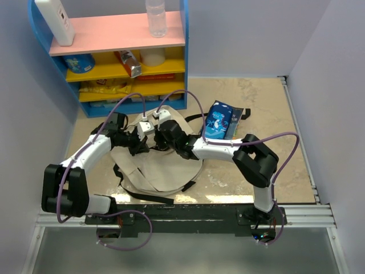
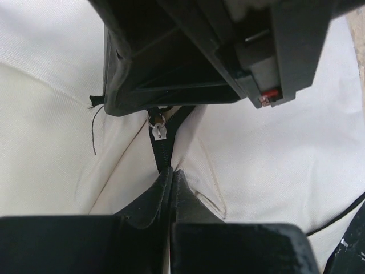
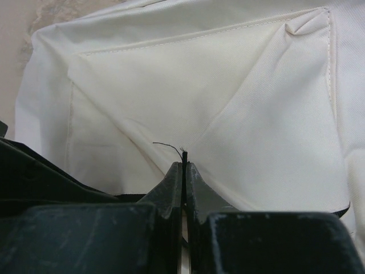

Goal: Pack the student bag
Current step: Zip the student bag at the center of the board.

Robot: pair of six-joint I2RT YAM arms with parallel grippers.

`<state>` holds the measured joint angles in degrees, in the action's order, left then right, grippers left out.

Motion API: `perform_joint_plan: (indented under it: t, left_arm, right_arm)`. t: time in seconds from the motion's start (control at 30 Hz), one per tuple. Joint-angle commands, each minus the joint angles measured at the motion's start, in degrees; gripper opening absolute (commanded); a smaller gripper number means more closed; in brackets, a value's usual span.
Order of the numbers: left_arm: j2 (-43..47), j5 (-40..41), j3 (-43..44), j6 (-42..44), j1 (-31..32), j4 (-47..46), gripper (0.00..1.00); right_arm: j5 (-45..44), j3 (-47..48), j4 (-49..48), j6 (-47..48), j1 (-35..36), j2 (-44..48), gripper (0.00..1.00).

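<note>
Left pincer [image 2: 170,177], right pincer [image 3: 183,168] on bag [image 1: 165,171]

Both arms fold inward, wrists nearly meeting; left gripper [image 2: 171,172] and right gripper [image 3: 183,166] each pinch the student bag [image 3: 228,85] tight.

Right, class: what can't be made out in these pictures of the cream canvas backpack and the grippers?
Top view: the left arm and right arm cover the opening of the cream canvas backpack.
Right wrist view: the shut right gripper hides part of the thin black piece it pinches.
Left wrist view: the right gripper's body hides the black zip above its pull.
</note>
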<state>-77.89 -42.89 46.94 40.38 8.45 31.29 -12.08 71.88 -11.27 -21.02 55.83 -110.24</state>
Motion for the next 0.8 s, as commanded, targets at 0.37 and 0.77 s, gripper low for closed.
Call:
perform_joint_plan:
  t: [0.37,0.77]
  left_arm:
    - [5.5,1.8,3.4,4.4,0.3,7.8,0.0]
    - [6.2,3.3,4.4,9.3,-1.5,12.9,0.0]
  right_arm:
    - [-9.7,5.1,2.9,5.5,-7.3,-1.5,0.0]
    - [-24.5,6.1,7.8,5.9,-10.7,-1.1,0.0]
